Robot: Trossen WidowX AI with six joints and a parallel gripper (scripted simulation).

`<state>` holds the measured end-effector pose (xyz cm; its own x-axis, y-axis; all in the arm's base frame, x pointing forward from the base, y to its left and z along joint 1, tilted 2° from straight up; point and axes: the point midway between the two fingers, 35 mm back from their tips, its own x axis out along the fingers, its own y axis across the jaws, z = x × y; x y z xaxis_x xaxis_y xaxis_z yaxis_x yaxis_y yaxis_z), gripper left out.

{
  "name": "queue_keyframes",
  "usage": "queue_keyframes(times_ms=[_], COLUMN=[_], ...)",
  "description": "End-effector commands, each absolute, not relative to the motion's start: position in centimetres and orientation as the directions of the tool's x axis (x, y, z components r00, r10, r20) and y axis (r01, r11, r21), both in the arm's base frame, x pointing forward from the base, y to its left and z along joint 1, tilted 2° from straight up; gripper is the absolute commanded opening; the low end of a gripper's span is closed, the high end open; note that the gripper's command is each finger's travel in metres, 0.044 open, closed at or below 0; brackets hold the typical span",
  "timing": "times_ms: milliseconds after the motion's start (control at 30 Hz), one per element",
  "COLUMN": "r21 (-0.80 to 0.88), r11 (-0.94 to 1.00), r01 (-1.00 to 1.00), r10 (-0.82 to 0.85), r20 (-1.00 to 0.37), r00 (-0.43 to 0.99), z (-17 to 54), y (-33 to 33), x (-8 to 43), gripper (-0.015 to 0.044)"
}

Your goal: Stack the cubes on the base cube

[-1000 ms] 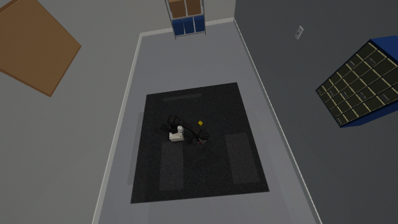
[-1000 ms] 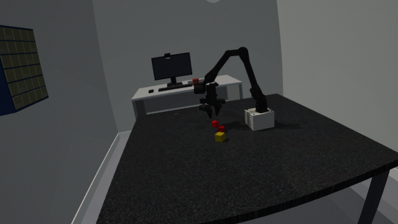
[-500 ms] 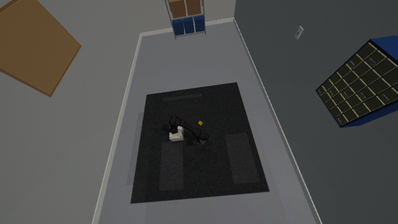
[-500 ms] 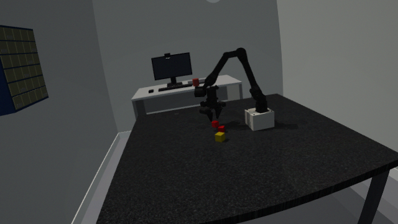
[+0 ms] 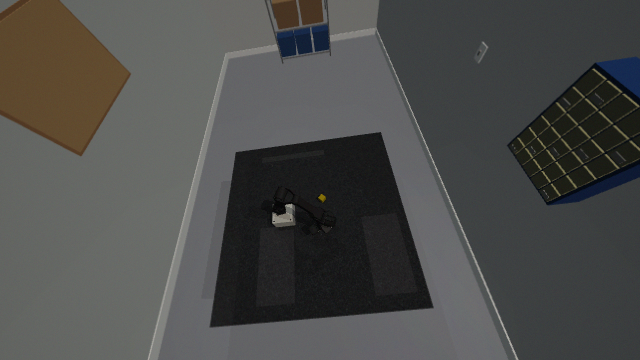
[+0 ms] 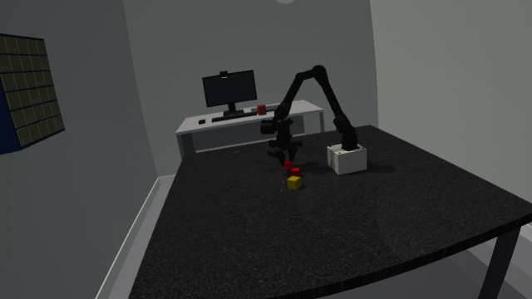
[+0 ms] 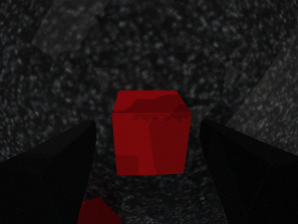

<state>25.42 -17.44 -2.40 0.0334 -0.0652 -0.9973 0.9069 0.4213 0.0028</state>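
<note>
The yellow base cube (image 5: 322, 198) (image 6: 294, 183) sits on the black table top (image 6: 332, 232). Two red loose cubes lie just behind it. One red cube (image 6: 288, 165) (image 7: 152, 132) rests on the table between my fingers. The other red cube (image 6: 296, 171) lies close beside it, nearer the yellow cube, outside the fingers. My gripper (image 6: 287, 162) (image 7: 148, 128) (image 5: 320, 227) points straight down, lowered around the first red cube. Its fingers stand open on either side with a gap to the cube's faces. In the overhead view the arm hides both red cubes.
The arm's white base block (image 6: 347, 159) (image 5: 283, 215) stands on the table to the right of the cubes. A desk with a monitor (image 6: 229, 89) and a small red object (image 6: 261, 109) stands behind the table. The table's front edge curves near the camera.
</note>
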Motion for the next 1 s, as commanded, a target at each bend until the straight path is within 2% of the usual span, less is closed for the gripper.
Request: queue_keyframes(times_ms=[0, 100, 967], r21=[0.003, 0.003, 0.005], r11=[0.425, 0.425, 0.441], r01=[0.905, 0.905, 0.898], r10=[-0.054, -0.054, -0.063], r20=[-0.998, -0.998, -0.997], r00=[0.029, 0.029, 0.037], z=[-2.9, -2.9, 2.4], y=[-17.2, -17.2, -17.6], x=[25.2, 25.2, 25.7], gripper=[0.0186, 0.0108, 0.0105])
